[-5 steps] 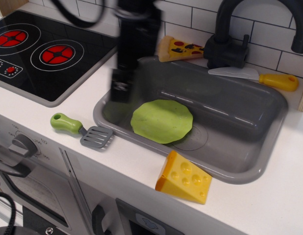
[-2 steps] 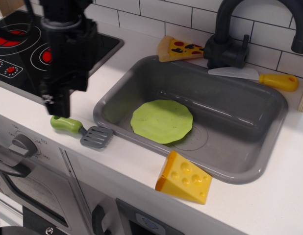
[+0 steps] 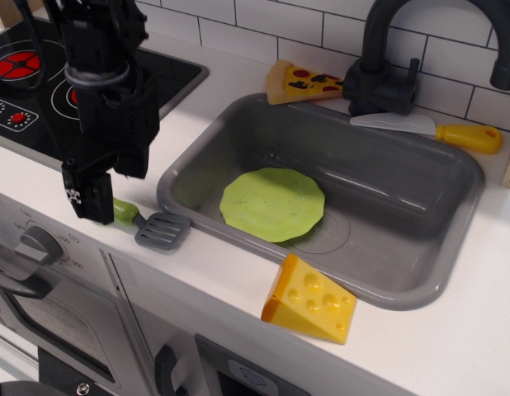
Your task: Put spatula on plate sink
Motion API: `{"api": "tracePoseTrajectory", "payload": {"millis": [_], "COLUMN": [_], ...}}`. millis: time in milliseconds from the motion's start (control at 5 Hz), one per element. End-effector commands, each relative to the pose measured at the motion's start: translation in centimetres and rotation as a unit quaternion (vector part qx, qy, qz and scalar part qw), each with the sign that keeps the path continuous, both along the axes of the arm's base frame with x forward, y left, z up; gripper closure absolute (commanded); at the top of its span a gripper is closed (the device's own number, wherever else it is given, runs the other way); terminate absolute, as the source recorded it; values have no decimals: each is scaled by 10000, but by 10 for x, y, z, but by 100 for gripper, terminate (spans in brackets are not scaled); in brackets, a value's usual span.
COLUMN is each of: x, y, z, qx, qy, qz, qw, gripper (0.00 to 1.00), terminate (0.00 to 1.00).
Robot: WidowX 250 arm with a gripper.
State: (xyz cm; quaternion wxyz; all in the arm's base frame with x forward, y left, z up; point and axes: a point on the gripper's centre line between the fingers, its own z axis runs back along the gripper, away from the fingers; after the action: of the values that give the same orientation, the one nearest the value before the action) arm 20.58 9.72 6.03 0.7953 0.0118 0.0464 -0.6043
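Fingers: black gripper (image 3: 92,198) low over spatula (image 3: 153,225) handle, spread hidden, cannot tell | spatula on counter, long axis 10-to-4 o'clock, grey head toward 4 | plate (image 3: 272,204) in sink (image 3: 420,285) lies at 3 o'clock

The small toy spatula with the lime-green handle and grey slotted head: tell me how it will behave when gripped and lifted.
The toy spatula looks like moulded plastic, so probably stiff and light. Its rounded green handle, mostly hidden behind the black gripper, may be slippery or twist in the grip. The flat slotted head lies on the white counter, so it likely won't roll when nudged.
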Motion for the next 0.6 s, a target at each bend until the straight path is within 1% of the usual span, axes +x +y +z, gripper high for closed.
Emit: {"api": "tracePoseTrajectory", "payload": {"millis": [0, 200, 400], "x": [11, 6, 5], "y": [1, 1, 0], "z": [-11, -18, -20], "qx": [-111, -250, -272], "qy": [-20, -57, -174], "qz": [-403, -727, -651], "qw": [9991, 9970, 9974], "gripper": [0, 0, 0], "terminate": [0, 0, 0]}}
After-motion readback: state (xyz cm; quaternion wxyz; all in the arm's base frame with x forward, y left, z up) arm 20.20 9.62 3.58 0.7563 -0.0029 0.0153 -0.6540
